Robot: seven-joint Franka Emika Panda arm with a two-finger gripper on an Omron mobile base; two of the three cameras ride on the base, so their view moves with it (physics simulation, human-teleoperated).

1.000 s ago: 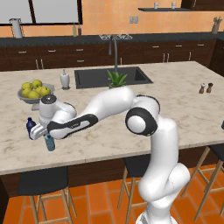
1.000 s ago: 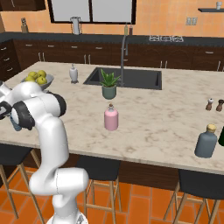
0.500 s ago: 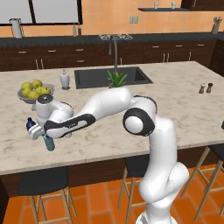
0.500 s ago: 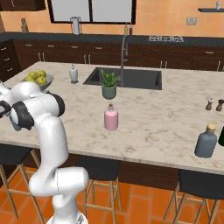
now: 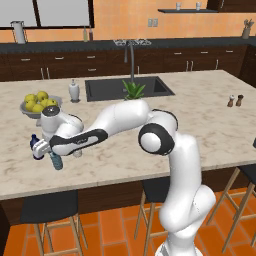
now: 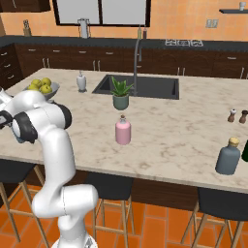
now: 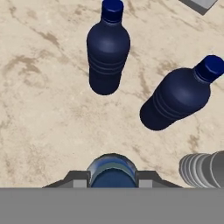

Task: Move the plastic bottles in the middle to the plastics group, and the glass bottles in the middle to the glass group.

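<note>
The two-finger gripper [image 7: 113, 180] is clamped on the translucent teal-blue plastic bottle [image 7: 112, 170], held upright with its long axis vertical just above the beige marble counter [image 7: 39, 109]. Just beyond stand two upright dark navy-blue bottles [image 7: 108, 52], with the clear-grey ribbed bottle [image 7: 202, 168] beside them.

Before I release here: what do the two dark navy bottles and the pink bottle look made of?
Navy bottles: likely plastic, given the ribbed bodies, screw caps and dull sheen. Pink bottle: opaque, smooth and squat with a narrow neck; possibly glass, but the render leaves it open.

Glossy navy plastic bottles [image 7: 108, 50], matt mottled stone counter [image 7: 39, 109]
</note>
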